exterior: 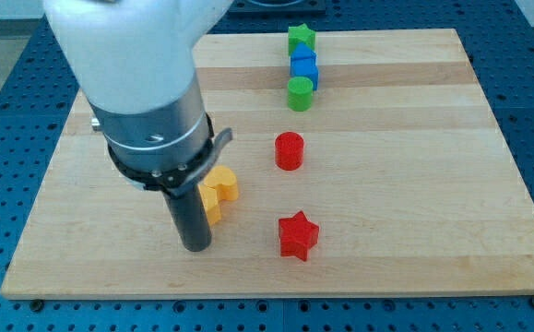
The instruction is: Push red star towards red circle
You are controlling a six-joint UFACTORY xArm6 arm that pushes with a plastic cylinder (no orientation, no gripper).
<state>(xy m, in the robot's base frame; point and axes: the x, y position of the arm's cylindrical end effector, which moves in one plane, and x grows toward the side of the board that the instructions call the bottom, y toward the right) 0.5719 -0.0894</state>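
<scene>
- Leftmost, my tip (195, 247) rests on the worktop (414, 221), well to the view's left of the red star (297, 235) and at about the same height in the view.
- No hand is fitted to this arm, so there is nothing to open or close and nothing is held; the arm ends in a plain dark rod under a grey and white housing.
- Next, the yellow block (219, 191) lies to the upper left of the red star, just beside the rod on its right; the rod hides part of it, so I cannot make out its shape or tell whether the two touch.
- Further right, the red star lies flat near the bottom edge of the worktop, apart from every other block.
- Straight above the red star sits the red circle (289, 150), with bare wood between them.
- Well above the red star a tight row of four runs toward the worktop's top edge: the green circle (299, 93) lowest, then a blue block (304, 68) and a blue triangle, the green star (301, 39) uppermost, each touching or nearly touching the next.
</scene>
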